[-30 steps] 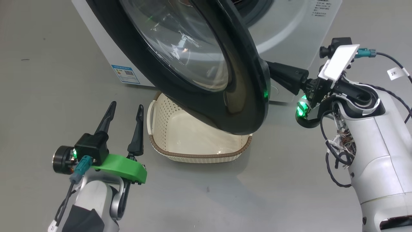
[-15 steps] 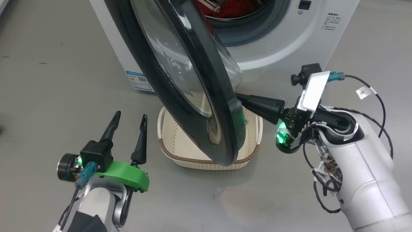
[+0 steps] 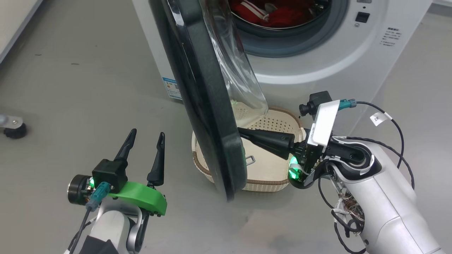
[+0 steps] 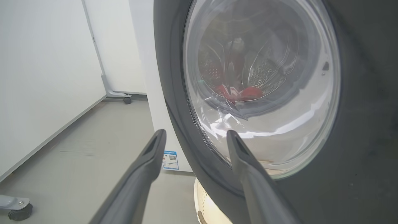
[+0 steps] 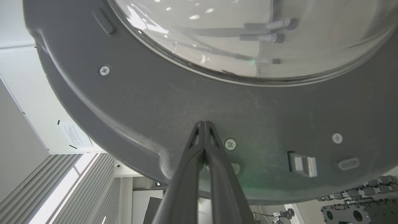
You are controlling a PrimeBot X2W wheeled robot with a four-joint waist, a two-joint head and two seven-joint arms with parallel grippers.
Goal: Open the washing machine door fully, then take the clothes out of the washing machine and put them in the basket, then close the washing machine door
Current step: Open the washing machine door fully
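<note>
The washing machine door (image 3: 208, 106) stands swung out, edge-on in the head view, its glass bowl (image 3: 236, 70) facing the white washing machine (image 3: 317, 77). My right gripper (image 3: 242, 132) is shut, holding nothing, its tips pressed on the door's grey inner face (image 5: 174, 102) beside a screw, at right gripper (image 5: 204, 123). My left gripper (image 3: 145, 135) is open on the door's outer side, at left gripper (image 4: 196, 137) before the glass (image 4: 261, 87). Red clothes (image 3: 279, 14) with white stripes lie in the drum. The cream basket (image 3: 275, 176) sits on the floor under the door.
A black caster wheel (image 3: 14, 129) stands on the grey floor at far left, with a white wall panel (image 4: 46, 77) behind it. The door's metal latch (image 5: 303, 163) sticks out near my right gripper. A blue label (image 3: 172, 88) marks the machine's lower corner.
The door has swung further open, from showing its glass front to edge-on, with my shut right gripper following against its inner face. The head camera has shifted. The left gripper stays open.
</note>
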